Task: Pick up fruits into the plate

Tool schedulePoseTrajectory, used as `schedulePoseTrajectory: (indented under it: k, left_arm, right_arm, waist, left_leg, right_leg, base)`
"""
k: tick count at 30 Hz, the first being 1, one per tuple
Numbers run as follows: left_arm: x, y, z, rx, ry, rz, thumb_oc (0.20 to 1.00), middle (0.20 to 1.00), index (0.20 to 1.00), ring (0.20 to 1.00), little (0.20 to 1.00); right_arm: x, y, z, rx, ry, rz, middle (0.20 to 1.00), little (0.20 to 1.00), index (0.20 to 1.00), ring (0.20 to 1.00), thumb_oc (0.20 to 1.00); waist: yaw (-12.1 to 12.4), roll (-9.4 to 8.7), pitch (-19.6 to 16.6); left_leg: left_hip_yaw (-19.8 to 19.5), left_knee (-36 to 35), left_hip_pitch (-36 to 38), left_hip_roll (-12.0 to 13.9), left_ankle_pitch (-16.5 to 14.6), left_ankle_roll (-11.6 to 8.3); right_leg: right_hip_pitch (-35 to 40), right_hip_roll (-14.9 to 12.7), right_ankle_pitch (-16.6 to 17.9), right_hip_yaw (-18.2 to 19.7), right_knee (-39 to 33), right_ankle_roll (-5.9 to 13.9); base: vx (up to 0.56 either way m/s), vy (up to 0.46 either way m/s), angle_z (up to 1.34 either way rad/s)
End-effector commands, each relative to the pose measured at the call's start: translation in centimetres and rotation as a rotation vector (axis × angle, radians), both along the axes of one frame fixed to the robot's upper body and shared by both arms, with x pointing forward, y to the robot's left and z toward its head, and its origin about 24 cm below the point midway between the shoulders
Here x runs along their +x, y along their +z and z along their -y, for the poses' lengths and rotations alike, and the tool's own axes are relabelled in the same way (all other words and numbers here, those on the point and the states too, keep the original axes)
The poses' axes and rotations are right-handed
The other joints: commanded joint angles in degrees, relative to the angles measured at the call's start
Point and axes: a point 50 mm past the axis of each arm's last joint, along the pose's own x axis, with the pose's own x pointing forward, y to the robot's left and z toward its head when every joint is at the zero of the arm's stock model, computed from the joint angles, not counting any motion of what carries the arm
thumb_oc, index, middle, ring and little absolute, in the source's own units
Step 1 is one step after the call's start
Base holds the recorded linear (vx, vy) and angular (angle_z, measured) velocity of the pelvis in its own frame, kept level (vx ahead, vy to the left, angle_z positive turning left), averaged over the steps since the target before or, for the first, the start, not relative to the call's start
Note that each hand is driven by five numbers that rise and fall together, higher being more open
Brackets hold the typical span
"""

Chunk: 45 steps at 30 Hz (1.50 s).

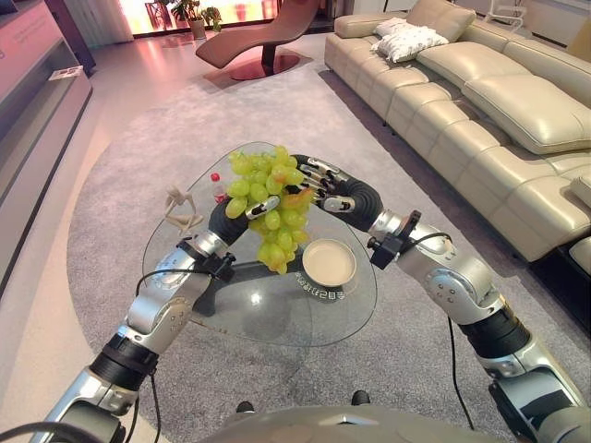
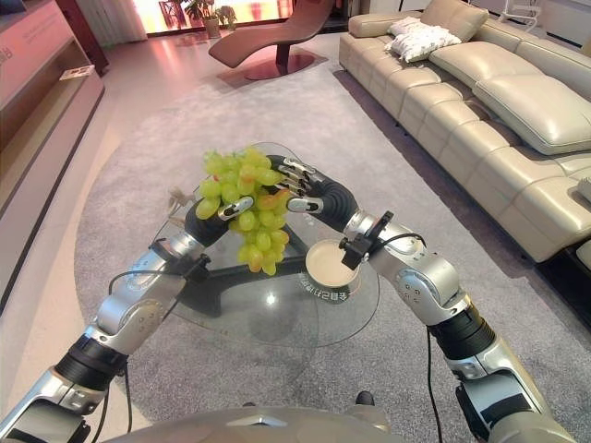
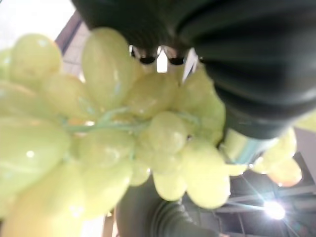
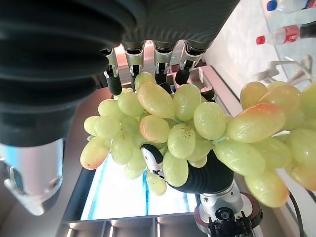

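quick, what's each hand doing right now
Left hand: fingers curled on the bunch of green grapes.
Right hand: fingers spread open at the same bunch, held above the glass table.

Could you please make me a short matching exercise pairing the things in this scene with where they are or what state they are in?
Things:
1. grape bunch
2. plate
3. bottle
4. sofa

Places or states:
A. standing on the carpet past the table
B. empty on the glass table
C. held up between the left robot hand and the right robot hand
D. red-capped, at the table's far edge

Pairs: 1-C, 2-B, 3-D, 4-A
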Motion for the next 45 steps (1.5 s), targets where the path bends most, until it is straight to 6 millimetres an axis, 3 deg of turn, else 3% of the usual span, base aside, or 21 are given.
schedulePoseTrajectory:
  k: [1,5,8,15,19,22,30,35,39,41,45]
  left_arm:
    - [0.7,7.4,0.1,-0.111,0.039,0.365,0.200,0.200,0.200,0.200,0.200]
    - [0.6,7.2,-0.2,-0.113,0.054,0.366,0.200,0.200,0.200,0.200,0.200]
    - [0.7,6.9,-0.4,-0.117,0.076,0.361,0.200,0.200,0.200,0.200,0.200]
    - [0.9,7.0,0.1,-0.129,0.103,0.357,0.200,0.200,0.200,0.200,0.200]
    - [0.8,7.0,0.1,-0.132,0.099,0.358,0.200,0.200,0.200,0.200,0.200]
    - [0.6,7.2,0.1,-0.130,0.085,0.368,0.200,0.200,0.200,0.200,0.200]
    - [0.2,8.0,0.3,-0.076,0.039,0.430,0.200,0.200,0.200,0.200,0.200]
    - [-0.2,8.8,0.6,-0.029,0.013,0.494,0.200,0.200,0.200,0.200,0.200]
    - [-0.2,9.4,0.6,0.001,-0.006,0.515,0.200,0.200,0.200,0.200,0.200]
    - [-0.2,9.6,0.6,0.013,-0.019,0.515,0.200,0.200,0.200,0.200,0.200]
    - [-0.1,9.6,0.7,0.017,-0.041,0.491,0.200,0.200,0.200,0.200,0.200]
  right_arm:
    - [-1.2,0.9,-1.4,0.098,0.056,0.025,1.000,1.000,1.000,1.000,1.000]
    - [-0.5,1.4,0.2,0.155,-0.115,0.069,1.000,1.000,1.000,1.000,1.000]
    - [0.2,2.3,1.8,0.302,-0.318,0.138,1.000,1.000,1.000,1.000,1.000]
    - [-0.4,4.2,3.0,0.451,-0.612,0.325,1.000,1.000,1.000,1.000,1.000]
    - [-0.3,4.0,3.4,0.482,-0.668,0.303,1.000,1.000,1.000,1.000,1.000]
    - [0.0,2.9,3.5,0.473,-0.666,0.203,1.000,1.000,1.000,1.000,1.000]
    - [0.7,-2.4,2.5,0.296,-0.510,-0.141,1.000,1.000,1.000,1.000,1.000]
    - [0.0,-7.1,1.8,0.218,-0.411,-0.380,1.000,1.000,1.000,1.000,1.000]
    - [-0.9,-9.6,1.2,0.152,-0.305,-0.536,1.000,1.000,1.000,1.000,1.000]
    - [-1.3,-10.5,1.2,0.117,-0.258,-0.570,1.000,1.000,1.000,1.000,1.000]
    - [-1.3,-10.4,1.2,0.101,-0.205,-0.562,1.000,1.000,1.000,1.000,1.000]
  waist:
    - [0.30,-1.03,-0.37]
    - [0.14,-0.84,-0.33]
    - [-0.10,-0.40,-0.26]
    - [-0.28,0.94,0.01]
    - [-0.34,1.23,0.07]
    - [-0.47,1.43,0.09]
    - [-0.77,0.89,0.27]
    - [-0.79,0.61,0.24]
    - [-0.51,0.28,0.31]
    - [-0.31,0.06,0.28]
    - [-0.05,-0.25,0.35]
  left_leg:
    - [-0.51,1.67,0.34,-1.02,-7.93,0.49]
    - [-0.61,1.63,0.44,-0.94,-7.94,0.43]
    - [-0.47,1.69,0.36,-0.98,-7.98,0.53]
    - [-0.13,1.58,0.46,-1.43,-8.19,0.93]
    - [0.04,1.51,0.54,-1.53,-8.26,1.02]
    - [0.24,1.52,0.44,-1.61,-8.24,1.06]
    - [0.24,1.53,0.07,-1.52,-7.90,0.97]
    - [0.06,1.43,0.13,-1.44,-7.79,0.97]
    - [-0.16,1.41,0.20,-1.48,-7.75,0.83]
    - [-0.19,1.38,0.18,-1.46,-7.75,0.78]
    - [-0.38,1.41,0.23,-1.45,-7.74,0.75]
  right_leg:
    - [2.83,-0.83,-7.50,-3.58,2.80,0.97]
    - [2.87,-0.85,-7.49,-3.57,2.75,0.97]
    - [2.80,-0.83,-7.57,-3.49,2.84,0.95]
    - [2.72,-1.16,-7.56,-3.49,2.68,1.03]
    - [2.78,-1.27,-7.52,-3.52,2.54,1.11]
    - [2.56,-1.31,-7.50,-3.49,2.62,1.13]
    - [2.15,-1.20,-7.49,-3.43,2.80,1.06]
    - [2.27,-1.07,-7.56,-3.37,2.79,1.03]
    - [2.58,-1.17,-7.45,-3.74,2.63,1.09]
    - [2.67,-1.21,-7.45,-4.01,2.59,1.14]
    - [2.79,-1.17,-7.40,-4.18,2.62,1.15]
  base:
    - [-0.01,0.005,0.04]
    - [0.00,0.005,0.02]
    - [0.00,0.004,0.01]
    - [-0.01,0.035,-0.01]
    - [0.00,0.000,0.00]
    - [-0.02,0.013,-0.08]
    - [-0.01,-0.003,-0.03]
    - [0.00,0.000,0.00]
    - [-0.01,-0.019,0.05]
    - [-0.02,-0.037,0.04]
    - [0.00,-0.009,0.01]
